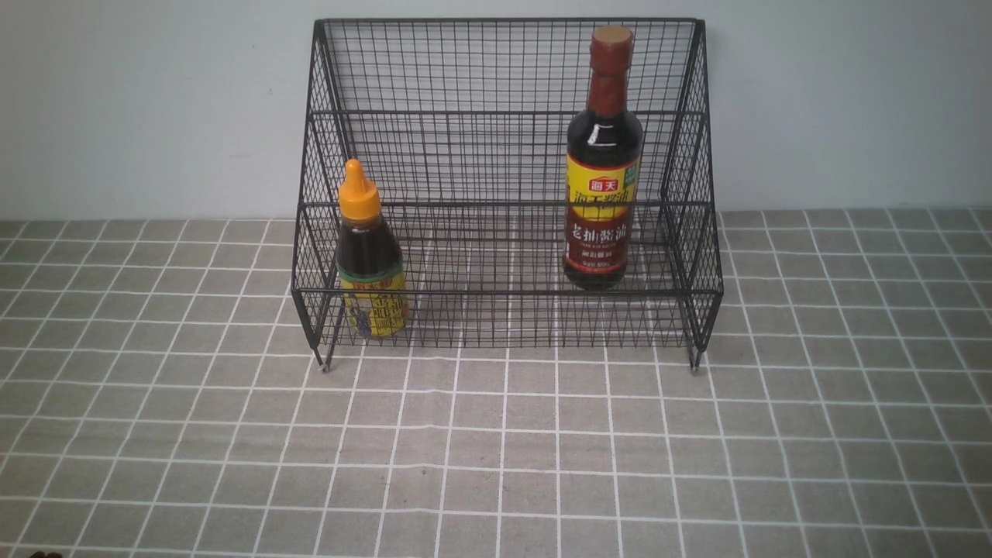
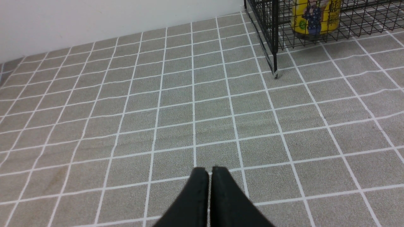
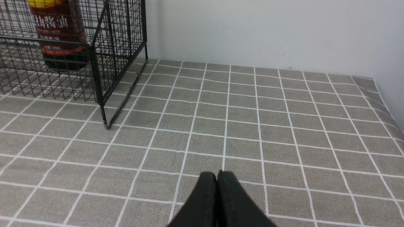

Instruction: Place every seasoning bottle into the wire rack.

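Observation:
The black wire rack [image 1: 504, 116] stands at the back of the table against the wall. The short squat bottle [image 1: 370, 256] with orange nozzle cap stands upright in the rack's lowest front tier at the left. The tall bottle [image 1: 603, 167] with brown-red neck wrap stands upright at the right, on the same level but further back. The left wrist view shows the short bottle's yellow label [image 2: 316, 15] inside the rack [image 2: 268, 34]. The right wrist view shows the tall bottle's base [image 3: 60, 37] inside the rack [image 3: 104, 63]. My left gripper [image 2: 209, 171] and right gripper [image 3: 217, 175] are shut and empty, low over the cloth, away from the rack. Neither arm shows in the front view.
A grey cloth with a white grid [image 1: 496, 449] covers the table. A pale wall [image 1: 155, 101] rises right behind the rack. The cloth's right edge [image 3: 386, 104] shows in the right wrist view.

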